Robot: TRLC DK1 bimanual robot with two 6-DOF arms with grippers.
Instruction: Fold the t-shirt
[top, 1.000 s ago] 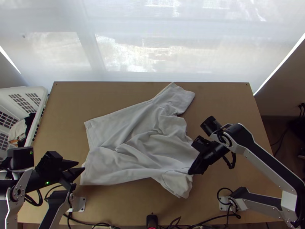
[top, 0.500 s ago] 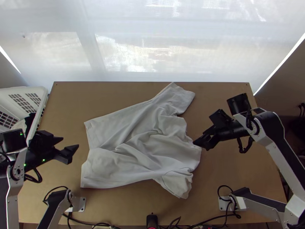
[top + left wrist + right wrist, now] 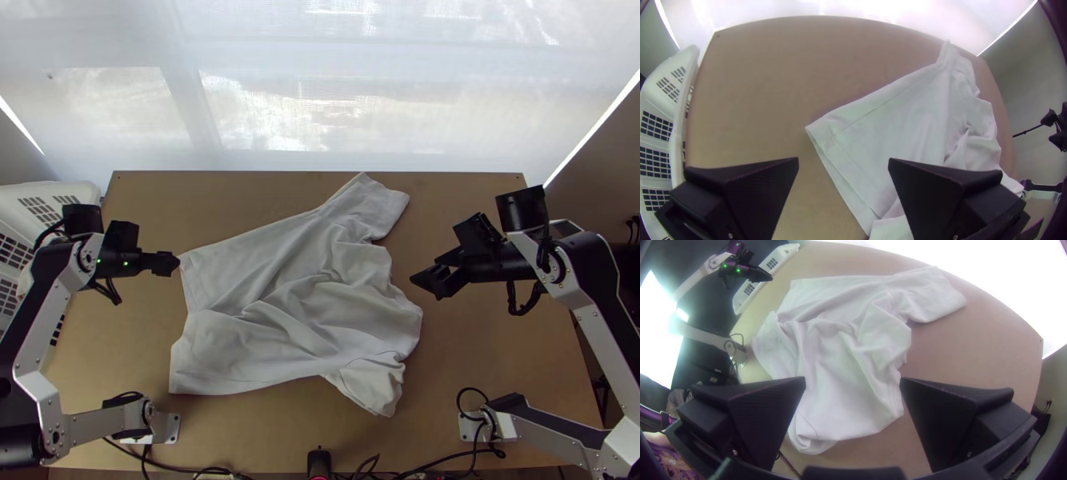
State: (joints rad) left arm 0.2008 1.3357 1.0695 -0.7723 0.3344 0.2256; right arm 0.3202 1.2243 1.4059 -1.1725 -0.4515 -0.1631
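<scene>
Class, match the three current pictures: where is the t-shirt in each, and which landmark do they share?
Top view: t-shirt rumpled, mid-table.
Left wrist view: beyond the open left gripper, partly behind one finger.
Right wrist view: mid-picture, beyond the open right gripper, also partly behind one finger.
Shared landmark: white basket beside the table's edge.

The shirt [image 3: 288,304] lies mid-bench [image 3: 464,200], its hem at left, one sleeve toward the far edge, the other toward the near. At the hem's far corner is the left gripper [image 3: 178,263]; the right gripper [image 3: 425,270] is just right of the shirt. Left of the bench stands a basket [image 3: 50,190]. Behind the bench is a blind [image 3: 320,72]; before the shirt, cables [image 3: 370,466] run along the near edge.
</scene>
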